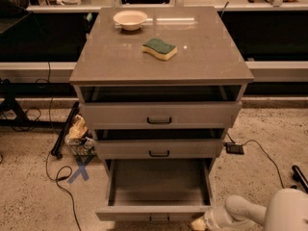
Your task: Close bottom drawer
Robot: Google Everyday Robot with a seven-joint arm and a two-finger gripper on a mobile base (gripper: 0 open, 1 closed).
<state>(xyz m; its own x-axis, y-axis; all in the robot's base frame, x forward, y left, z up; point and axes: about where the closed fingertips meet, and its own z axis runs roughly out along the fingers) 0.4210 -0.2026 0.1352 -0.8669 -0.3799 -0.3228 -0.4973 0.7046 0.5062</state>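
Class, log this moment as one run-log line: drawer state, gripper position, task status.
bottom drawer: pulled out, empty | gripper: low, beside drawer front's right corner | task: not yet done

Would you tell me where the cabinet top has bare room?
The cabinet top is bare in front of and right of the sponge; the bowl takes the back left. The bottom drawer is bare inside, the gripper at its front right corner.
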